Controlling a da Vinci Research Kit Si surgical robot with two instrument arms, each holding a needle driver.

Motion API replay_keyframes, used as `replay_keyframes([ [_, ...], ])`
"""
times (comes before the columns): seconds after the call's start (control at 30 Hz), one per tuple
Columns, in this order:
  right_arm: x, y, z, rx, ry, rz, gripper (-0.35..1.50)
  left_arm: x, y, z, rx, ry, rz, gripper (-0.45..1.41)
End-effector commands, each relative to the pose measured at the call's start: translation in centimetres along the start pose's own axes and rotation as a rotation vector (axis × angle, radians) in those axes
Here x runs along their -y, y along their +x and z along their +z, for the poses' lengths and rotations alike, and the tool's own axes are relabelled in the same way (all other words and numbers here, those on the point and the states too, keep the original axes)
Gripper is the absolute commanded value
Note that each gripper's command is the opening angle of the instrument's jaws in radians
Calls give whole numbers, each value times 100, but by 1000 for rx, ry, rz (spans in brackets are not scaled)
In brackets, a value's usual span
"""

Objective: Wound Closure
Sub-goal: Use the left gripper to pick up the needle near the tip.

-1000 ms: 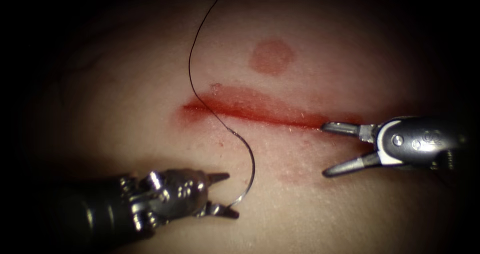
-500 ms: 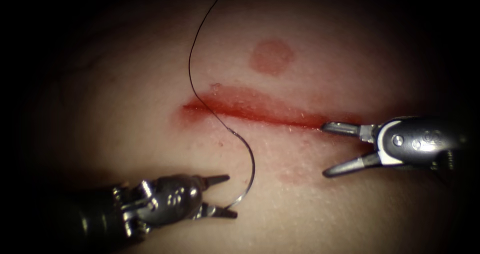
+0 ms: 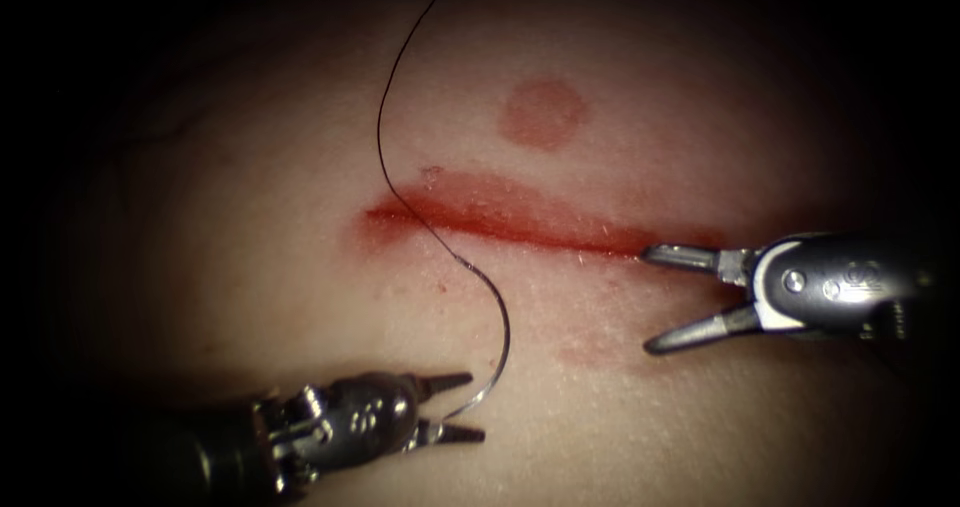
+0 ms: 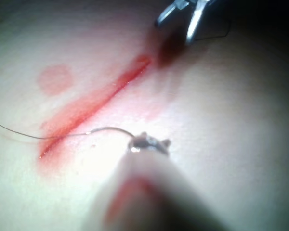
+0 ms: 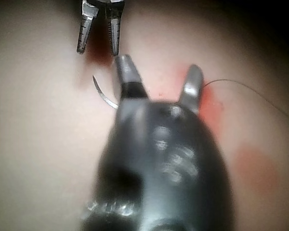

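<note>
Since the earlier frame, the left tool (image 3: 455,407) has dropped lower and narrowed its jaws, which stand slightly apart around the needle (image 3: 497,352) tip. Open and empty, the right tool (image 3: 650,297) sits at the cut (image 3: 520,225). Needle lies loose on tissue (image 3: 300,247); a poor grip could flick it away. No legible writing.

Tissue (image 3: 300,217) reads pale pinkish-beige, shading to dark at the frame edges. The cut (image 3: 520,225) is a bright red line across mid-frame, with a softer pink-red smear of red fluid (image 3: 480,192) above it. A round, dull rose spot (image 3: 542,113) sits upper centre. Thread (image 3: 385,97) is thin black; the needle (image 3: 495,352) is dark grey with a silver glint. My left tool (image 3: 455,408) is dark gunmetal with small pale dots; my right tool (image 3: 665,300) is silver-grey with a white band.
</note>
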Motion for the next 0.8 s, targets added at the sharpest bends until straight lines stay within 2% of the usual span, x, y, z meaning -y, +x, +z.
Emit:
replay_keyframes([
  [0.03, 5, -4, 9, 4, 6, 0, 103, 1, -5, 11, -5, -27, -28, 16],
  [0.37, 8, -5, 15, 13, 7, -3, 103, 15, -7, 21, -15, -211, -143, 23],
  [0.8, 10, -3, 16, 17, 11, -3, 103, 34, -41, 56, 70, -271, -172, 23],
])
